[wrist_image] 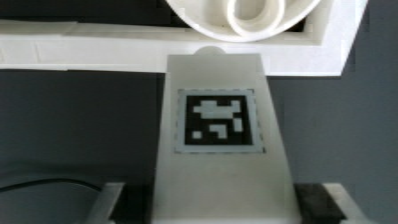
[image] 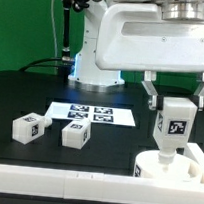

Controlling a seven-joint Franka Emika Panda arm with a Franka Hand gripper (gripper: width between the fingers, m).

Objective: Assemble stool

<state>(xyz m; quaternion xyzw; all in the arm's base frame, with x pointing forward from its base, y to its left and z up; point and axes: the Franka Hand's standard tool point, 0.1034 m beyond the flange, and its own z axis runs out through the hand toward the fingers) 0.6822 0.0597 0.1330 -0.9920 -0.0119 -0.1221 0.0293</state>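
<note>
**Leg in my claw, poised over the seat**

The leg I carry is a white block with a black-and-white tag on its face. I hold it upright, directly above the seat, the round white ring. The leg's lower end narrows and reaches down to the seat's top. Whether it is already in a socket or only hovers over one, I cannot tell.

My claw is clenched on the upper part of the leg. The wrist view shows a finger pressed against each side of the block, with the ring lying just past the leg's far end.

The seat rests on the black table. A white rail runs beside the seat, on the exterior camera's side. Two spare legs lie well apart from the seat, toward the exterior view's left. The marker board lies beyond them, farther from the seat.

I judge this to be the step of fitting a leg into the seat. The next move calls for lining the narrow end up squarely with a socket. Then I press straight down without tilting, and let go only once the leg is seated firmly.
</note>
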